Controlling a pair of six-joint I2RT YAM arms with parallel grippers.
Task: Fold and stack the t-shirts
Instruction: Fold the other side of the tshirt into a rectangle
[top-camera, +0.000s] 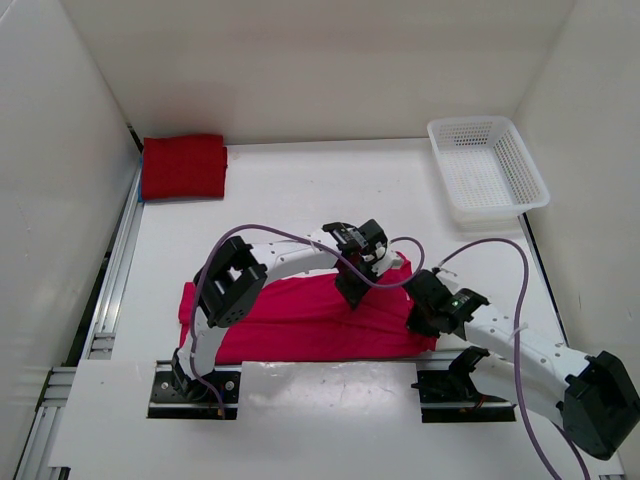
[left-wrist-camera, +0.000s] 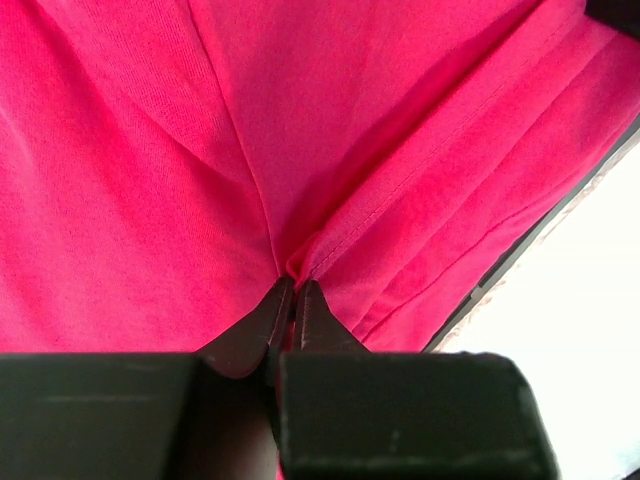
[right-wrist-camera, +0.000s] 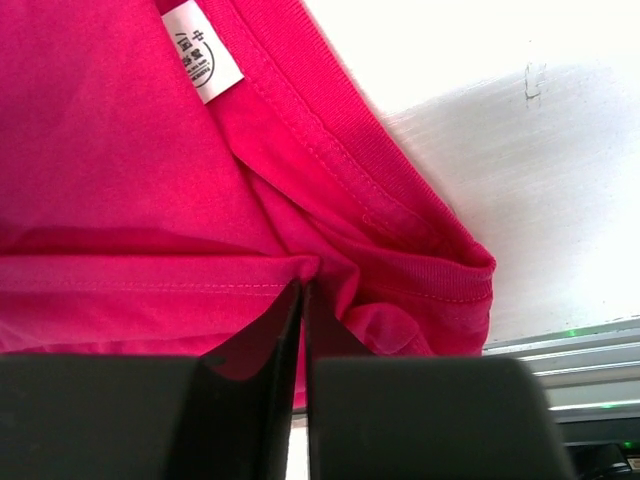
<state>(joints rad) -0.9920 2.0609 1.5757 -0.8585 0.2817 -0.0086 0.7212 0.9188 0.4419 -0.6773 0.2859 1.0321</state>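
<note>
Pink shirt pinched by both grippers.
Left gripper, right gripper jaws closed on creased folds, label past right jaws. White table; folded red shirt far beyond left jaws.

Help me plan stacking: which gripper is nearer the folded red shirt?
Left. The left gripper pinches the pink shirt mid-table, right of the red shirt; the right gripper is farther right, at the collar.

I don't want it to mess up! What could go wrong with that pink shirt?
The left gripper and right gripper each pinch only a small pucker of the bright pink cloth t-shirt, so it might slip free. Both grips sit toward one end, so the rest could sag and bunch.
</note>
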